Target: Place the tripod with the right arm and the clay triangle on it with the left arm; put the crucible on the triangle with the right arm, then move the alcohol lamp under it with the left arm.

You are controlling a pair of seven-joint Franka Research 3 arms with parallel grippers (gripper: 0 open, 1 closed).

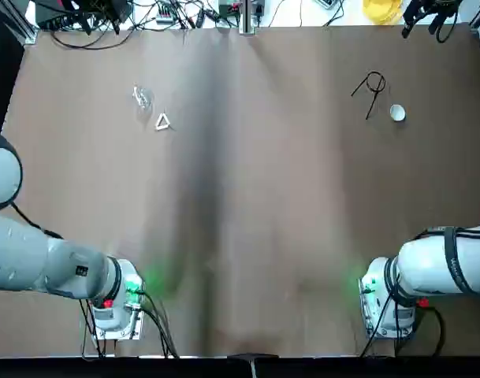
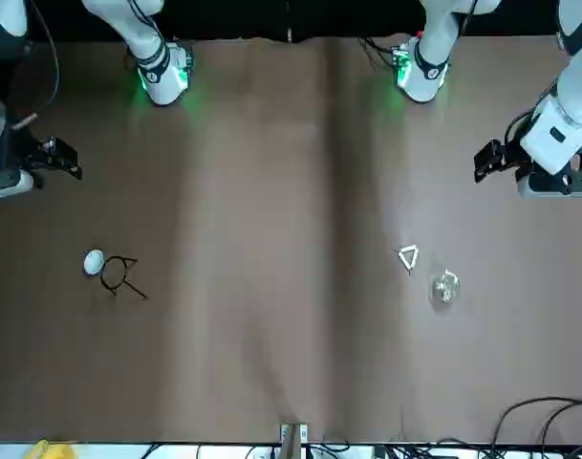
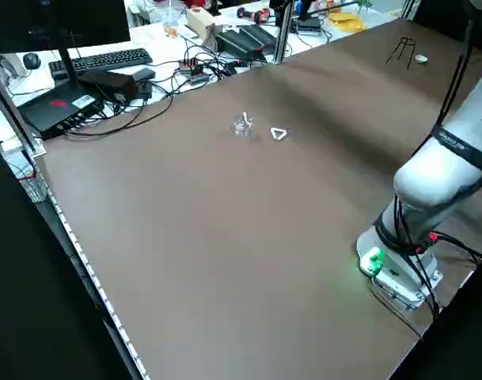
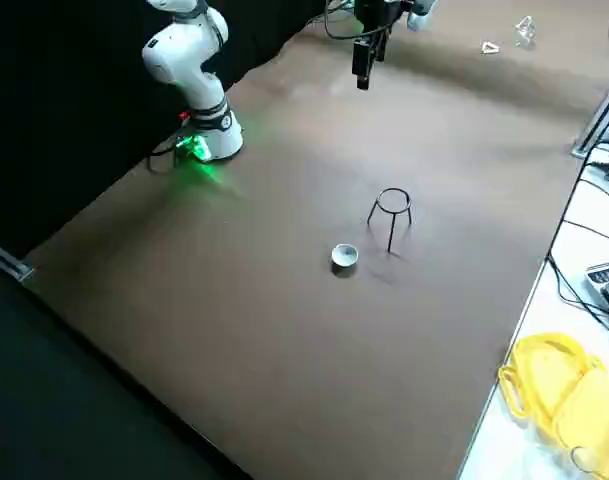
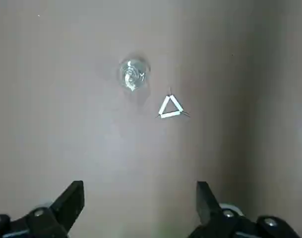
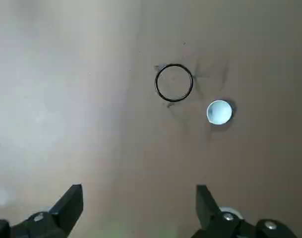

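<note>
Both jaws stand wide and empty: the left gripper [image 5: 139,198] hangs high over the clay triangle [image 5: 169,107] and alcohol lamp [image 5: 133,74], which sit close together but apart. Under the right gripper [image 6: 139,201], the tripod [image 6: 174,83] stands upright, ring up, its legs hidden beneath the ring from that wrist, with the crucible [image 6: 219,111] just beside it, mouth up. No writing is readable.

The tripod [image 4: 391,214] stands upright on the table [image 4: 284,330], the crucible [image 4: 344,258] just beside it.
</note>
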